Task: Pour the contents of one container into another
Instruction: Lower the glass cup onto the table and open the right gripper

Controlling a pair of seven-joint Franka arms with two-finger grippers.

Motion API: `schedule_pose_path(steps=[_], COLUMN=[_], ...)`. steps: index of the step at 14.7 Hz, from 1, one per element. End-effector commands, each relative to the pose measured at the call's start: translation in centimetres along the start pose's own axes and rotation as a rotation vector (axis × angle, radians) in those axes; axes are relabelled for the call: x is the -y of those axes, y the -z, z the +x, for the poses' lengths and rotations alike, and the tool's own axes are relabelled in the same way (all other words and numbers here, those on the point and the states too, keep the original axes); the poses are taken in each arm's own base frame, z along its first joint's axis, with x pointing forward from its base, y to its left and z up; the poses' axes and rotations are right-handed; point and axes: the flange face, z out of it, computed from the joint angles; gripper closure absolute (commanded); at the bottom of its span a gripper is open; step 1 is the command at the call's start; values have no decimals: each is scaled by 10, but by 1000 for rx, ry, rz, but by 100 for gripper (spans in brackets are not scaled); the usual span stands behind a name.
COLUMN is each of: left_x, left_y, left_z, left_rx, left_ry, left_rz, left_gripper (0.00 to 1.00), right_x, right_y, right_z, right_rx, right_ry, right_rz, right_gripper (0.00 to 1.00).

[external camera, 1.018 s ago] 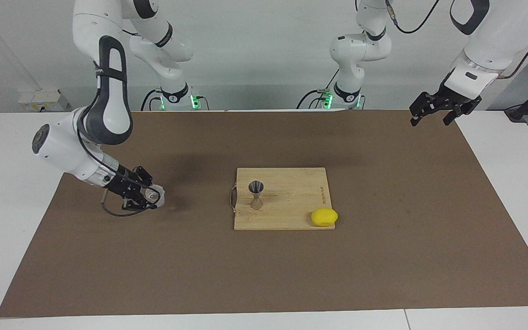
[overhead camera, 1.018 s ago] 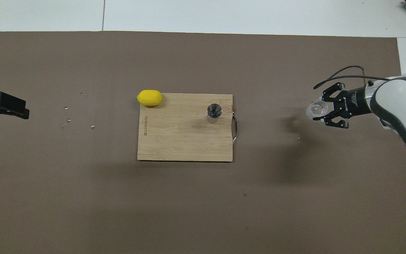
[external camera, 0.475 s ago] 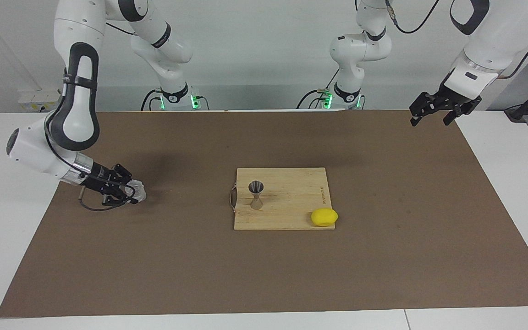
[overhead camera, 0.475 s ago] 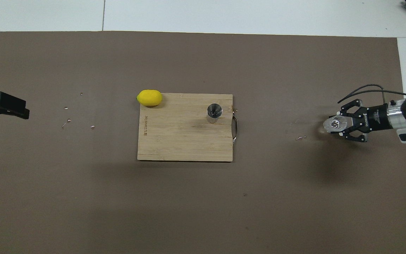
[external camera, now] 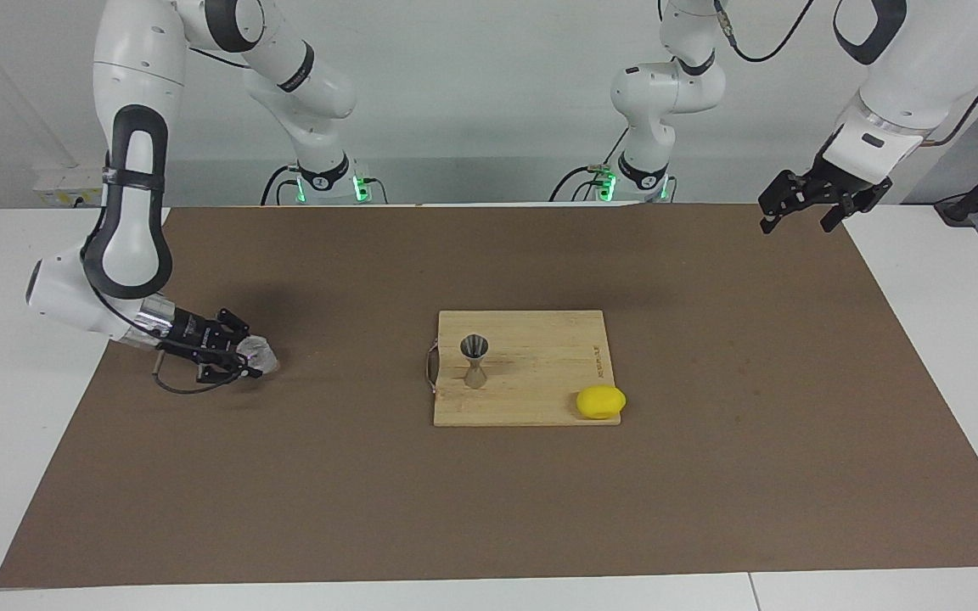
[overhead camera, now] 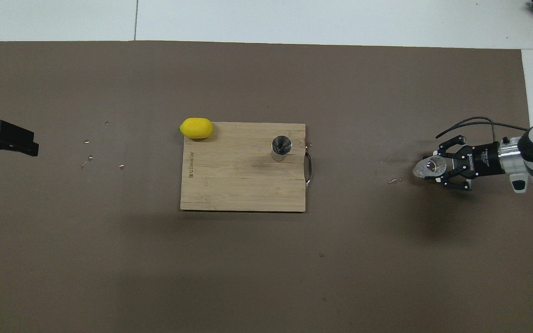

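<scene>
One clear glass tumbler [external camera: 256,350] clamped in the right gripper [external camera: 244,356] low over the mat's right-arm end, well apart from the steel jigger [external camera: 474,361] upright on the cutting board [external camera: 540,373] (left gripper [external camera: 799,204] waiting, fingers spread).

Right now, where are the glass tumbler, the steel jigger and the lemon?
glass tumbler [external camera: 256,352], facing view, its clear wall beside the right hand.
steel jigger [external camera: 474,356], facing view, its upper cone.
lemon [overhead camera: 196,128], overhead view, middle of its yellow skin.
</scene>
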Motion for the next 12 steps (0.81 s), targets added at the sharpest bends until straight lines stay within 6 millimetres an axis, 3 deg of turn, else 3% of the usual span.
schedule_pose_path(steps=[1,4,6,7,9,10,12], left_x=[1,1,1,1,1,1,1], left_y=[1,1,1,1,1,1,1], left_z=[-10,-10,-10,-10,-10,-10,-10], left_rx=[6,4,4,4,4,4,6], left_ry=[2,2,2,2,2,2,2], left_rz=[-8,-8,-8,-8,-8,-8,-8], left_gripper=[0,0,0,0,0,0,0], right_x=[-12,-21,-23,-23,-23,-22,-21], right_y=[5,5,5,5,11,18,35], right_z=[5,18,19,18,13,7,-15], right_rx=[3,-13,-21,-18,-22,-33,-54], right_ry=[-3,-30,-34,-34,-26,-12,28], right_rz=[47,63,69,66,72,81,98], right_gripper=[100,100,67,43,9,2,1])
